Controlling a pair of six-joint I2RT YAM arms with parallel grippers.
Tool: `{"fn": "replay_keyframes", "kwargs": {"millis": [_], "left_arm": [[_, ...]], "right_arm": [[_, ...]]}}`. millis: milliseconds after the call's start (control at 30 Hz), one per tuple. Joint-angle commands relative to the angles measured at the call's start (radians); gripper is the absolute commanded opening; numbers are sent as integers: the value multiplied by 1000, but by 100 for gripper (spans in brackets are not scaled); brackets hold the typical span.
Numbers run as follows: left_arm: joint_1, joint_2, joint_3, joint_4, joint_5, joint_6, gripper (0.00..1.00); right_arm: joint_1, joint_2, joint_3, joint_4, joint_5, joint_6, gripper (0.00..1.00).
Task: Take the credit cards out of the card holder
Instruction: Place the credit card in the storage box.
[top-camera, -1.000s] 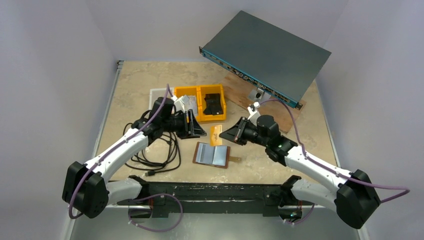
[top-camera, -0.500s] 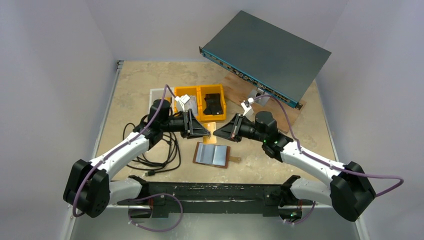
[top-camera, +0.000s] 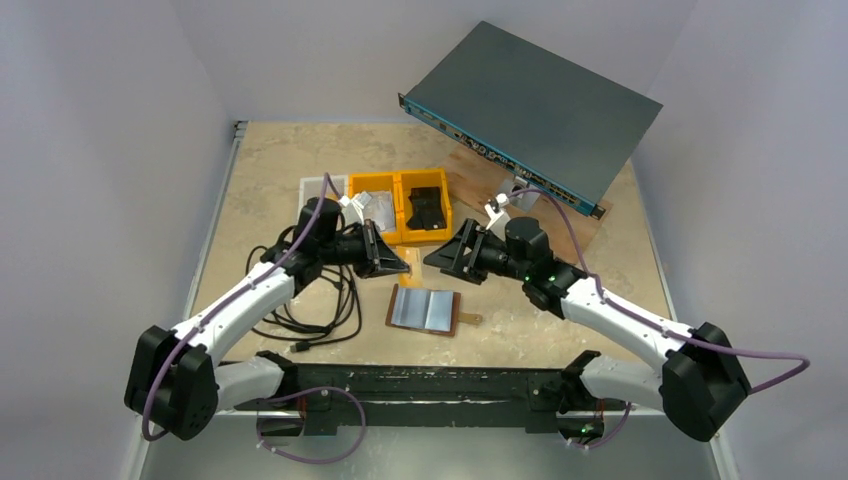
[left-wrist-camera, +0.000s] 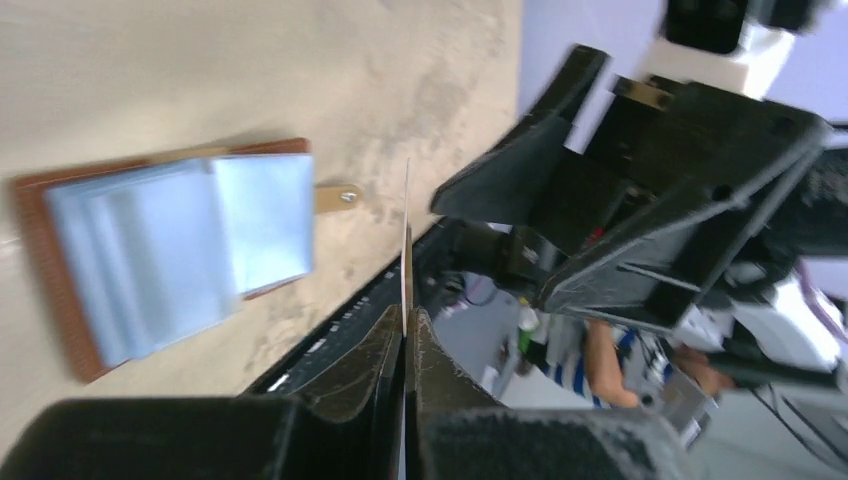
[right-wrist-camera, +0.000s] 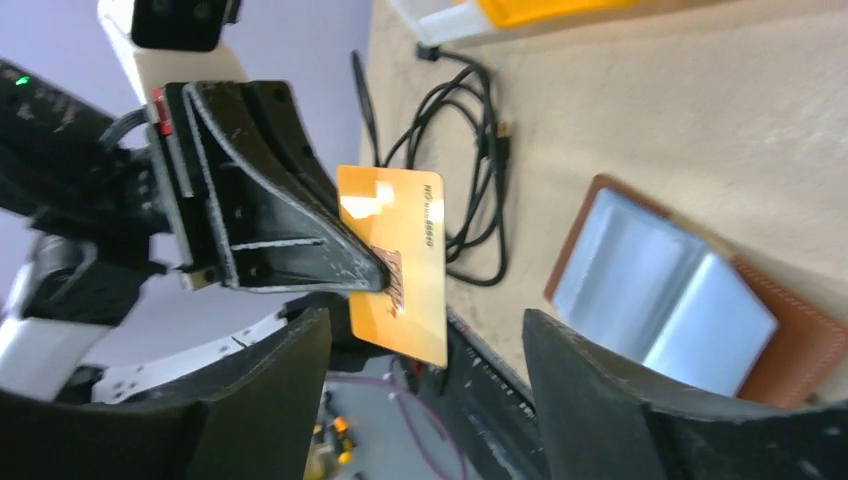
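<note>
The card holder (top-camera: 425, 310) lies open on the table, brown with shiny silvery-blue pockets; it also shows in the left wrist view (left-wrist-camera: 170, 250) and the right wrist view (right-wrist-camera: 670, 290). Just above it, in the air, my left gripper (top-camera: 403, 268) is shut on one gold credit card (right-wrist-camera: 395, 265), seen edge-on from the left wrist (left-wrist-camera: 406, 250). My right gripper (top-camera: 433, 258) faces it from the right with its jaws wide apart, clear of the card's free end, touching nothing (right-wrist-camera: 425, 345). Whether more cards sit in the pockets cannot be told.
Two yellow bins (top-camera: 375, 187) stand behind the grippers, one holding a chunky black object (top-camera: 425, 208), with a white bin (top-camera: 318, 187) to their left. A coiled black cable (top-camera: 320, 310) lies at the left. A grey rack unit (top-camera: 535, 105) leans on a wooden board at the back right.
The gold card has passed from my right gripper to my left: the left jaws closed on it and the right jaws opened. The right gripper shifted slightly toward the bins.
</note>
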Motion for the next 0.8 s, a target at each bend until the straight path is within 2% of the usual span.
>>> {"fn": "replay_keyframes", "kwargs": {"millis": [0,100,200,333,500,767], "left_arm": [[38,-66,175,-437,-358,191,0],[78,-47,296,-654,-634,264,0],[110,9,396,-747,-873,307,0],[160,154,539,-809,-1041,357,0],[207,354,726,-854,-1149,427,0],[230,601,889,-854,-1150,507,0]], "right_arm": [[1,-44,101,-186,162,-150,75],[0,-59,121,-268,224,-192,81],[1,-60,136,-307,258,-230,83],[1,-54,154,-339,280,-272,84],[2,-59,164,-365,279,-301,84],[1,-94,146,-392,301,-316,84]]}}
